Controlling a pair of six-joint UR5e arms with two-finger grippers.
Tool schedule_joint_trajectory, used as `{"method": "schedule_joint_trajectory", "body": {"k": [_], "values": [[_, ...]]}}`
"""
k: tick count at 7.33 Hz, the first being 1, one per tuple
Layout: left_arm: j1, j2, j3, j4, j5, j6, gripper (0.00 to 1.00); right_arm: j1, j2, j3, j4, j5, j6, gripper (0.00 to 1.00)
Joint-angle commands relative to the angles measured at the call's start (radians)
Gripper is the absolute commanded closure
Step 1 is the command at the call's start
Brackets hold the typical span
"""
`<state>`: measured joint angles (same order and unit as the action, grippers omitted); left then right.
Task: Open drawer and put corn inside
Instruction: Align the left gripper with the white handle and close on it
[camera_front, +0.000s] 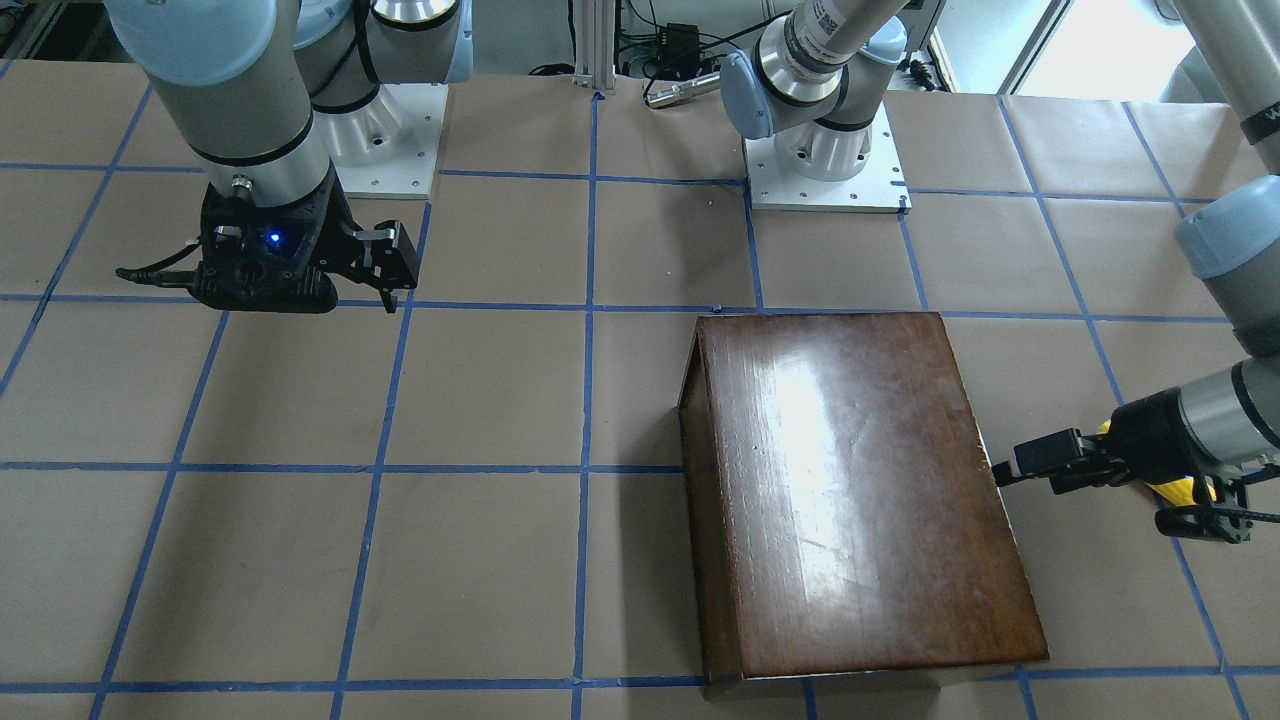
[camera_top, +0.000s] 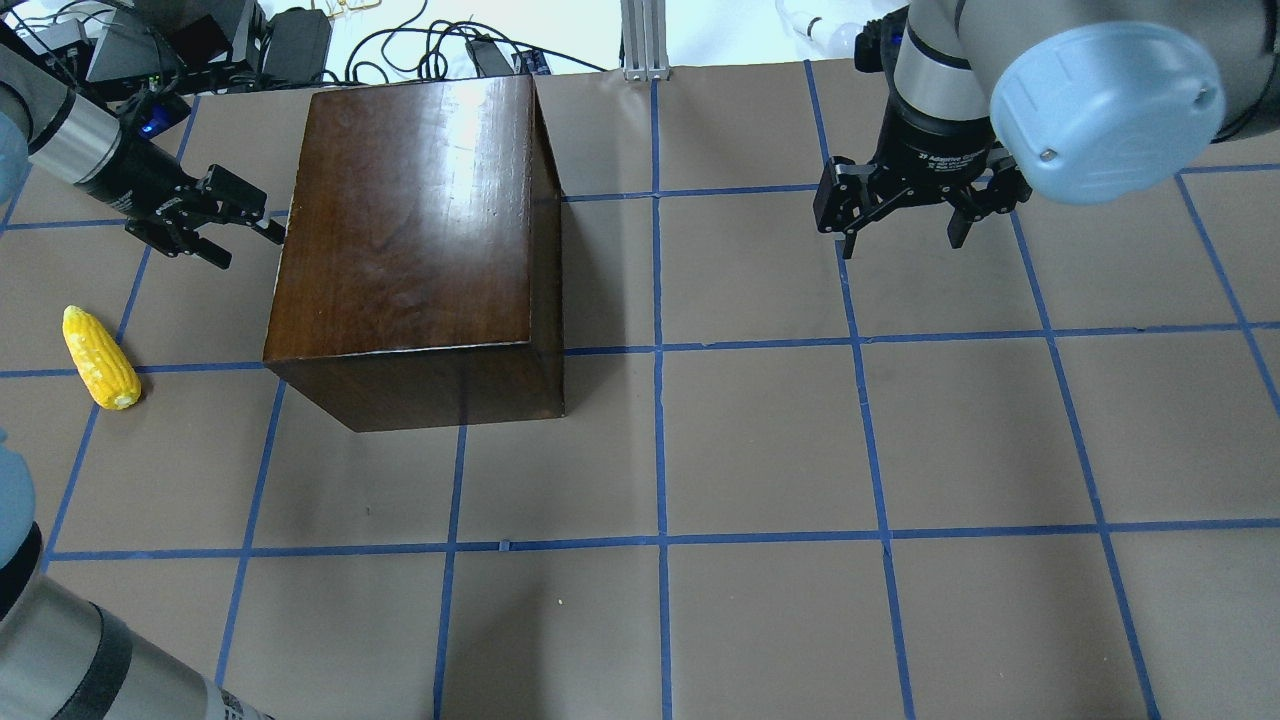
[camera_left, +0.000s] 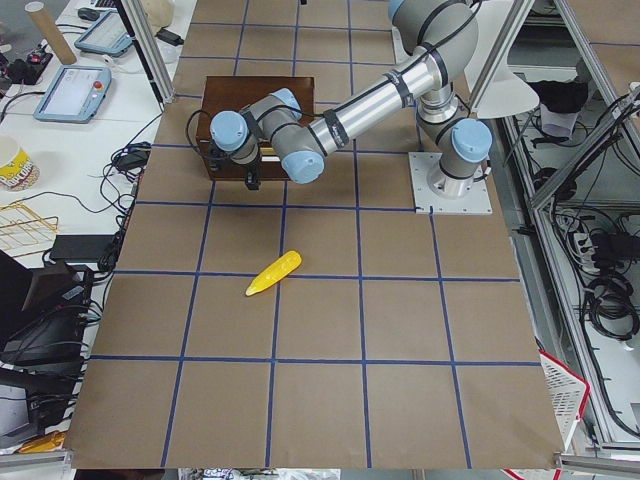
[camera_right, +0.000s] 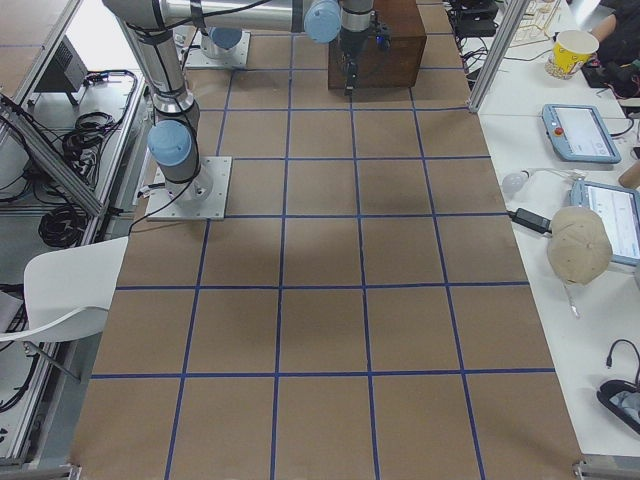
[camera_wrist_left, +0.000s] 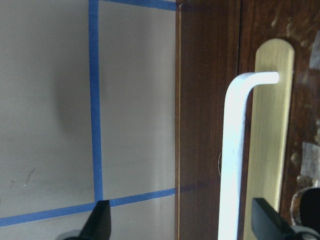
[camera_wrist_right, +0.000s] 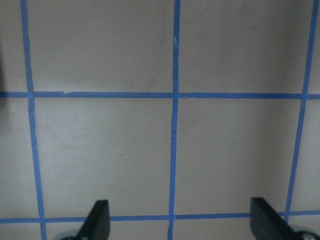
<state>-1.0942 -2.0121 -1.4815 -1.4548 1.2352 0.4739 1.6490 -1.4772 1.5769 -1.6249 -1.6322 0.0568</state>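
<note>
The drawer (camera_wrist_left: 306, 115) is not yet opened, its handle (camera_wrist_left: 234, 150) bracketed by the spread left hand (camera_top: 248, 243); the corn (camera_top: 100, 357) is left untouched at mid-left; the right hand (camera_top: 902, 245) is held open

The cabinet (camera_top: 410, 230) stands on the counter (camera_top: 760, 440), directly ahead of the left gripper (camera_top: 252, 248) and its jaws. The drawer (camera_wrist_left: 300, 50) sits fully inside the cabinet, its front facing those jaws. Its handle (camera_wrist_left: 234, 150) lies between the two jaw tips, closer to one. The corn (camera_top: 100, 357) lies on the counter on the robot's side of the left jaws, apart from them and from the cabinet. The right gripper (camera_top: 900, 245) hangs above the counter, with the cabinet well apart to the left of its jaws.
</note>
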Motion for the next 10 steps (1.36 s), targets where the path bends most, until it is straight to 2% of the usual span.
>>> {"method": "schedule_joint_trajectory", "body": {"k": [1, 10], "values": [[-0.001, 0.000, -0.002, 0.001, -0.002, -0.001, 0.00, 0.000, 0.000, 0.000, 0.000, 0.000, 0.000, 0.00], [-0.001, -0.025, -0.016, 0.002, -0.017, 0.017, 0.00, 0.000, 0.000, 0.000, 0.000, 0.000, 0.000, 0.00]]}}
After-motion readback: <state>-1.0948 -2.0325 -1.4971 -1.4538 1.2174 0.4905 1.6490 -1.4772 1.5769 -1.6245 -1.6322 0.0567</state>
